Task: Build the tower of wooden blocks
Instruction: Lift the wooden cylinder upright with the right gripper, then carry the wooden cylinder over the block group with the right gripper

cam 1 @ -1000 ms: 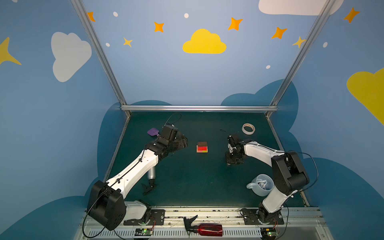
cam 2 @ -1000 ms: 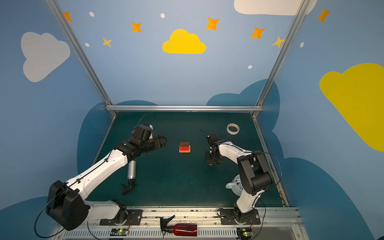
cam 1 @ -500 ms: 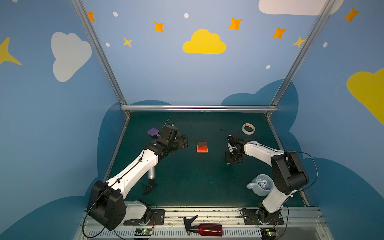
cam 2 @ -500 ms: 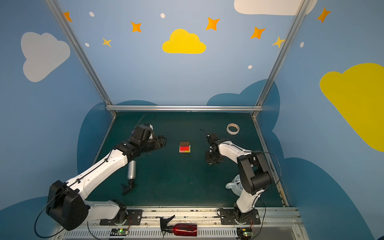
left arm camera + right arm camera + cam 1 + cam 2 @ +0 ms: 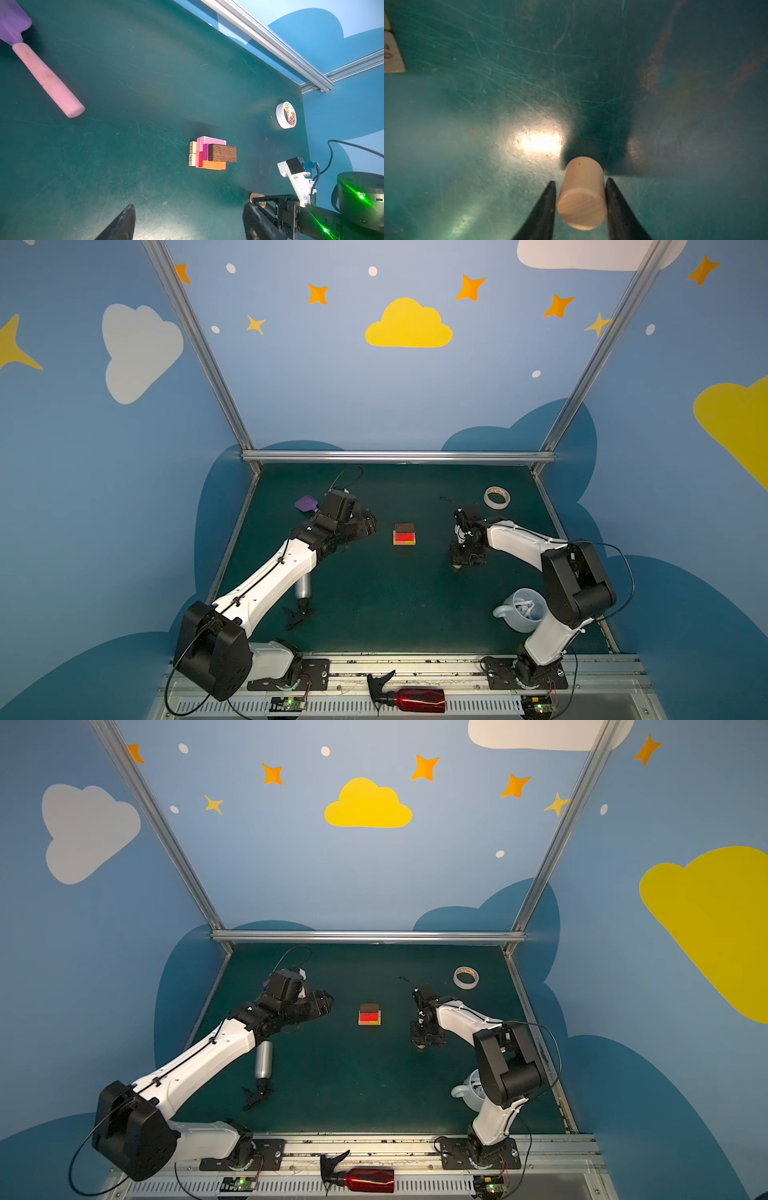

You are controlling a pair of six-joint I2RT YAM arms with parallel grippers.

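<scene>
The tower [image 5: 404,534] [image 5: 369,1014] stands mid-table as a small stack with tan at the base, pink, magenta, red and orange above, and a dark brown block [image 5: 222,153] at the top. My right gripper [image 5: 459,562] [image 5: 422,1042] points down at the mat, right of the tower. Its two black fingers sit shut on the sides of a short tan cylinder [image 5: 581,193] [image 5: 256,199]. My left gripper [image 5: 368,524] [image 5: 189,222] hovers left of the tower, open and holding nothing.
A purple spatula with a pink handle [image 5: 47,76] lies at the back left. There is a white tape roll [image 5: 496,497] at the back right. A silver spray bottle [image 5: 302,587] lies near the left arm. A pale mug [image 5: 521,610] stands by the right arm's base.
The right gripper has risen slightly from the mat with the tan cylinder. The left arm and the tower have not moved.
</scene>
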